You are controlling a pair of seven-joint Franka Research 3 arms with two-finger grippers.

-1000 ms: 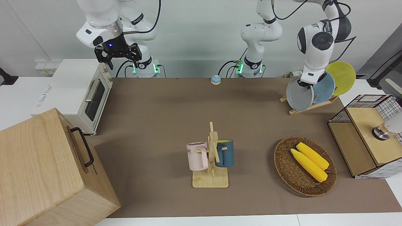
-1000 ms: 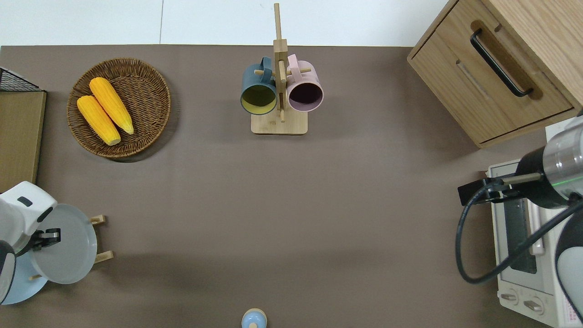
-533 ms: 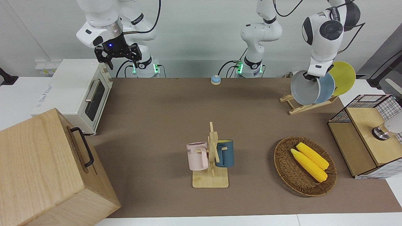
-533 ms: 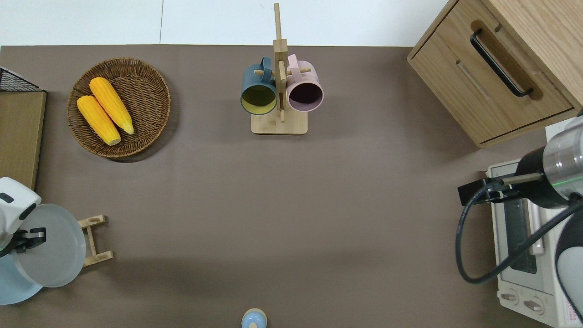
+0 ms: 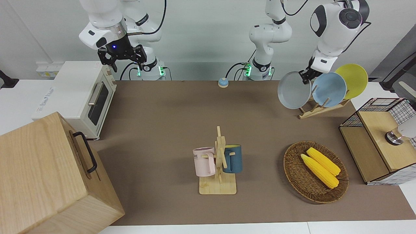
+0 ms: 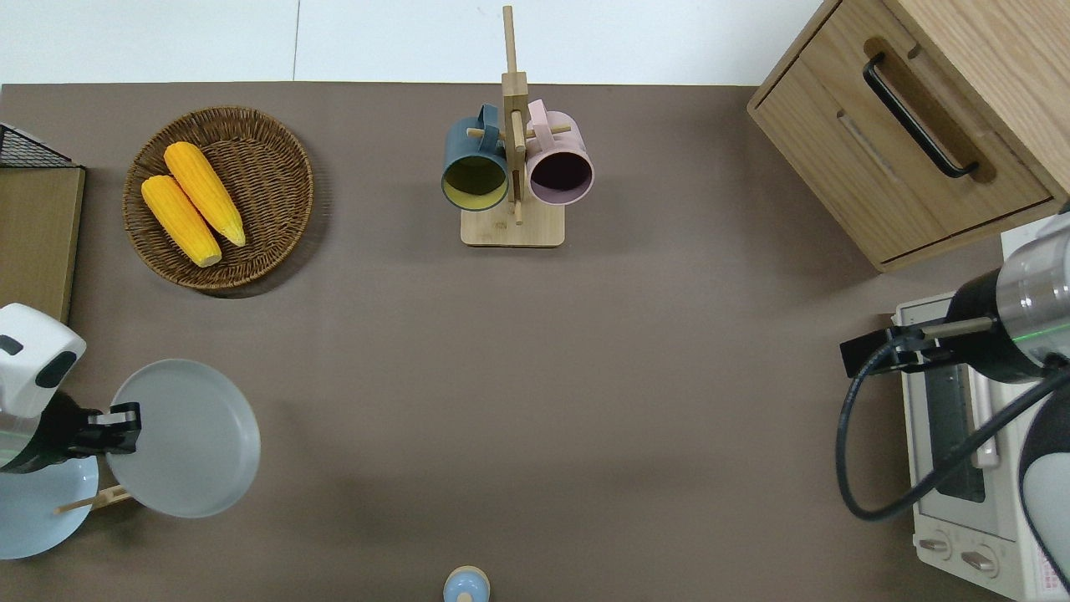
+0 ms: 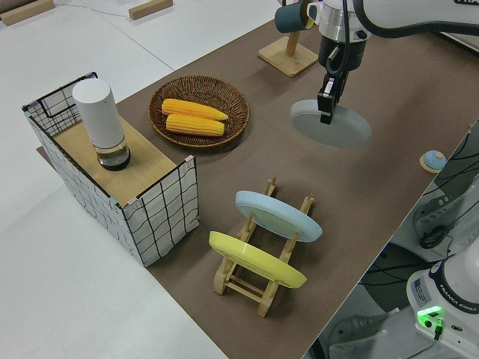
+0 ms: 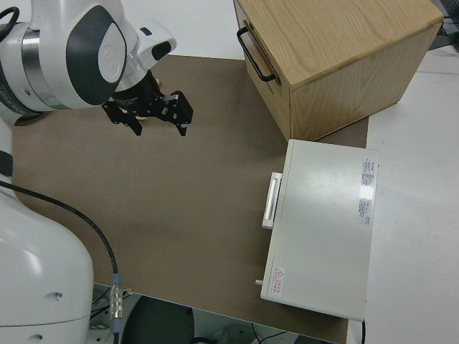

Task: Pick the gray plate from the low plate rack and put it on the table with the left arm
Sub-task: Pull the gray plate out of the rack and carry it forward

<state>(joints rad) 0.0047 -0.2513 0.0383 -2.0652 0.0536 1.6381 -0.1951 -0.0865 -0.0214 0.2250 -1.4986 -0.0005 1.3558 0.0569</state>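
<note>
Low in the overhead view, at the left arm's end: round pale gray plate with a raised rim [image 6: 188,439], up in the air. Pinched tight at its rim by the black two-finger left gripper [image 6: 125,416]. Hangs over the bare brown table [image 6: 535,376], just beside the low pale wooden plate rack [image 6: 92,502]. Touches no peg of the rack.

High in the front view, same end: gray plate [image 5: 294,90] tilted, hollow side showing, with the left gripper [image 5: 305,76] on its top edge. Beside it, standing in the rack [image 5: 320,110]: round sky-blue plate [image 5: 330,89] and round yellow plate [image 5: 352,79], both leaning on the slanted pegs.

Top of the left side view: gray plate [image 7: 337,127] steeply tilted under the left gripper [image 7: 326,105], above the table and apart from it. Lower in that view: rack [image 7: 254,280] with the sky-blue plate [image 7: 277,215] and the yellow plate [image 7: 254,260], and empty pegs at the end toward the gray plate.

Top of the front view, at the other end: black right gripper with a blue light [image 5: 123,57], parked, fingers spread wide and holding nothing.

Lower in the front view, well apart from the rack: round brown woven basket [image 5: 292,175] with two yellow corn cobs [image 5: 320,167]. In the middle: wooden mug tree [image 5: 219,159] with a pink mug and a dark blue mug.
</note>
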